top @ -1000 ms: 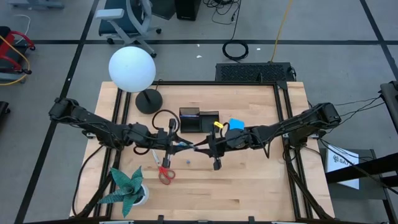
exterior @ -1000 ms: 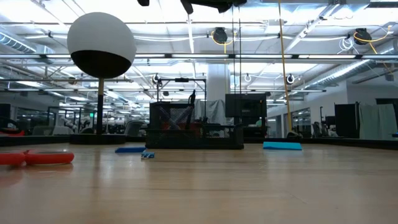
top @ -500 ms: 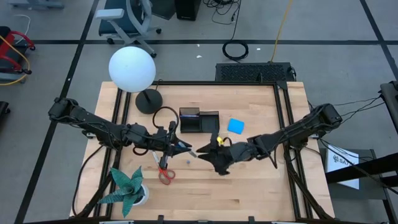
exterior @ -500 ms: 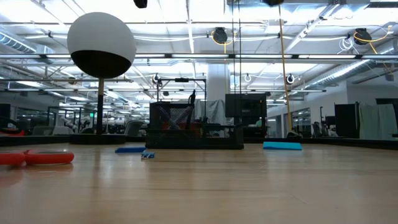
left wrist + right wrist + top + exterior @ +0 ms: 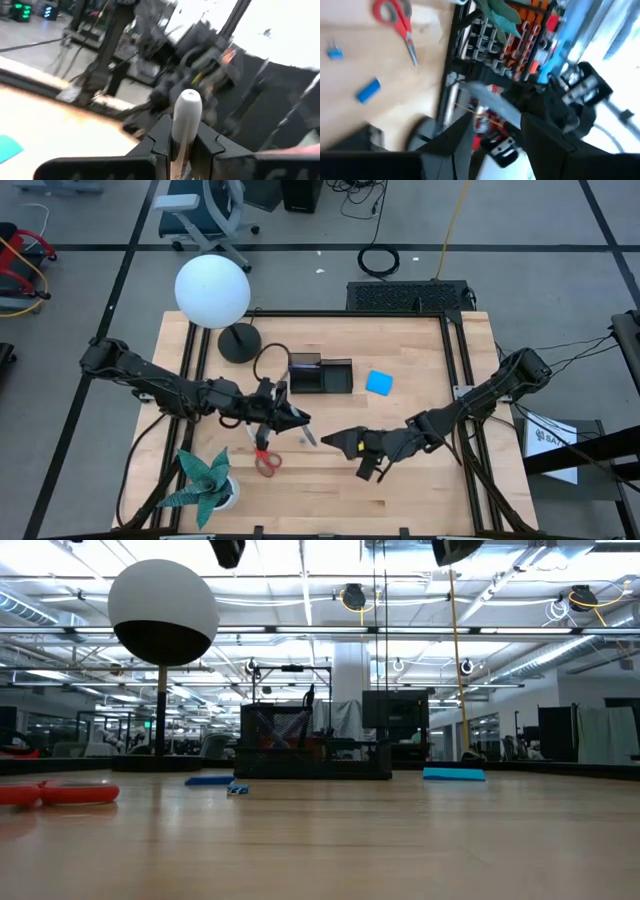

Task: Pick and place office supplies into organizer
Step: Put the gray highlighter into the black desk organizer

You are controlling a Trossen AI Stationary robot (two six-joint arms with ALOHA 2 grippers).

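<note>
The right gripper (image 5: 340, 442) has swung away, jaws apart and empty; the left gripper (image 5: 296, 421) clamps a blurred pen (image 5: 184, 120).

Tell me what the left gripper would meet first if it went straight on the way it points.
Probably the right gripper, open and facing it; heights are unclear from above.

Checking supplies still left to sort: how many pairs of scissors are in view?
1. The red-handled scissors lie flat on the table, beside the green paper plant and outside the organizer. Another pair could be hidden inside the organizer.
</note>
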